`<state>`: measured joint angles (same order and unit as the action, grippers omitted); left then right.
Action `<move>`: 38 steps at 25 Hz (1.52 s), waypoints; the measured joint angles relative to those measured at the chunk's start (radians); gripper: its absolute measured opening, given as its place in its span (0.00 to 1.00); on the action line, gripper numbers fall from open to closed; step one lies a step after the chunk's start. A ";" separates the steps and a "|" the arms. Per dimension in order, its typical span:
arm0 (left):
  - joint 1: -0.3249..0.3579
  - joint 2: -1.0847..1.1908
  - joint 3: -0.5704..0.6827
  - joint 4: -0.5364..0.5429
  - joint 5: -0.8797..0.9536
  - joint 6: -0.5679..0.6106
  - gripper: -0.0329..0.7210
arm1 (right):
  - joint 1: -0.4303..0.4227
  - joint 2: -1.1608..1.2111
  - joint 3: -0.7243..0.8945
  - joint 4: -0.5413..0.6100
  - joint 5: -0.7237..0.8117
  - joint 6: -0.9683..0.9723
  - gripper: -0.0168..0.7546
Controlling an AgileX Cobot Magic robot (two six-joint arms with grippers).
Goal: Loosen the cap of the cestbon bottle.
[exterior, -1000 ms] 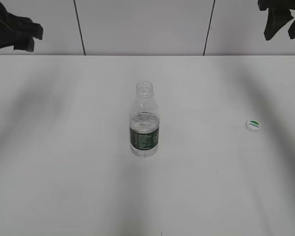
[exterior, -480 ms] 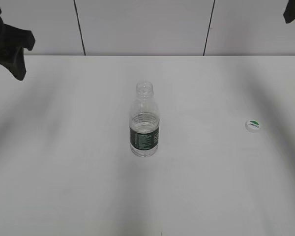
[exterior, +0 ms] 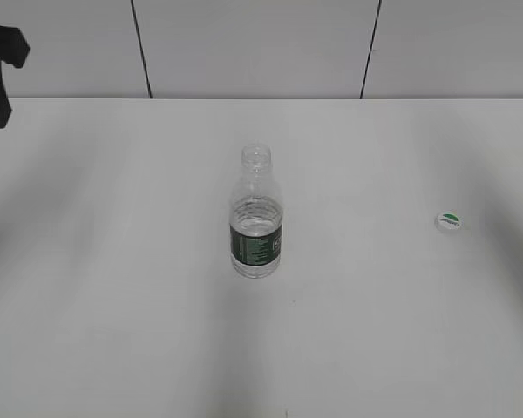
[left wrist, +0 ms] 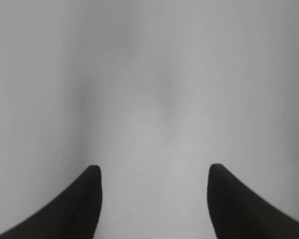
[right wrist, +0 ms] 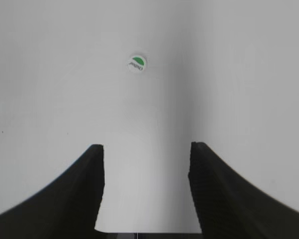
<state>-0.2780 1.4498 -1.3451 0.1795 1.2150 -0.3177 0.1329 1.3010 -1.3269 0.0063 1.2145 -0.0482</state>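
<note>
A white table [exterior: 113,287] is filling the scene; a pale wall [exterior: 253,48] with two dark vertical seams is standing behind its far edge.

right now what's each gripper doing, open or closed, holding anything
Left gripper: open, jaws spread, holding nothing, over bare table.
Right gripper: open, jaws spread, holding nothing; the cap lies on the table ahead of it.

Clear ribbed plastic bottle [exterior: 256,218]; matt white table [exterior: 113,261].
</note>
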 joint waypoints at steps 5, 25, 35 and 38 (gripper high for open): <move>0.000 -0.147 0.120 0.000 0.001 0.001 0.54 | 0.000 -0.223 0.171 -0.006 0.004 0.002 0.57; 0.000 -0.831 0.517 0.009 -0.039 0.001 0.52 | 0.000 -0.913 0.555 -0.015 0.008 0.020 0.57; 0.000 -1.187 0.762 0.009 -0.134 0.001 0.51 | 0.000 -1.136 0.735 -0.077 -0.010 0.021 0.57; 0.000 -1.275 0.799 0.002 -0.134 0.001 0.49 | 0.000 -1.226 0.779 -0.086 -0.015 0.021 0.57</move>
<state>-0.2780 0.1750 -0.5459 0.1815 1.0808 -0.3168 0.1329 0.0750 -0.5481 -0.0796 1.1993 -0.0274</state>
